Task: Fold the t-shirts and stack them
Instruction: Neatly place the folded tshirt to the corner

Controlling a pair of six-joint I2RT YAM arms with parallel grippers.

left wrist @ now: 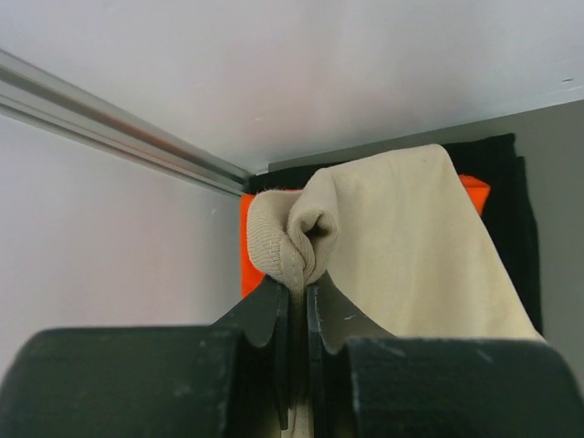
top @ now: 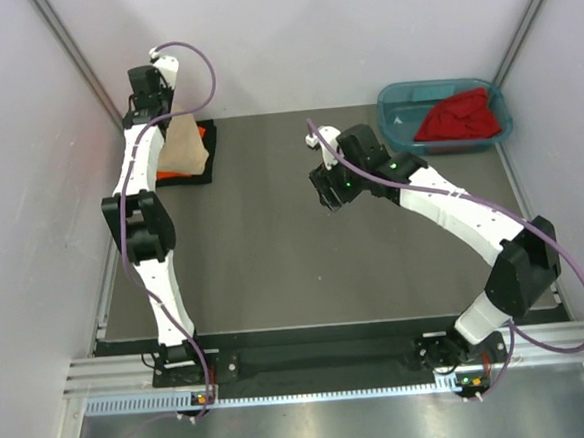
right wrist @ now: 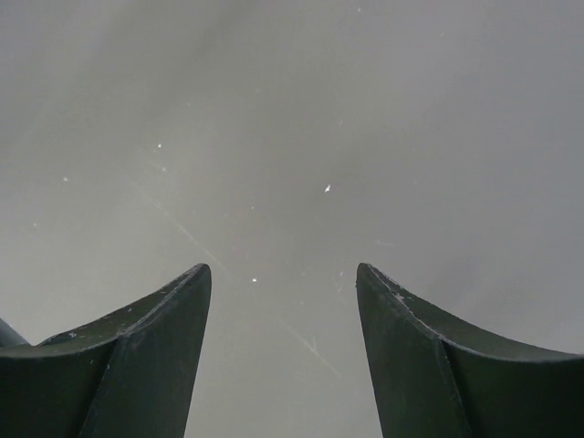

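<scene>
Far left, the left gripper (left wrist: 299,287) pinches the beige t-shirt (left wrist: 411,246) tight, above the orange t-shirt (left wrist: 245,246) and black t-shirt (left wrist: 520,228). In the middle, the right gripper (right wrist: 283,269) is wide open, holding nothing. Far right, the dark red t-shirt (top: 460,117) lies in the teal tub (top: 394,107).

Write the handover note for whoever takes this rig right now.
Left gripper: shut on the beige shirt, which hangs over the stack at the far-left corner.
Right gripper: open, empty, over bare table.
Done: orange shirt lies folded on the black shirt.
Left: set the beige shirt on the stack, then fold and stack the red shirt, now crumpled in the tub.
</scene>
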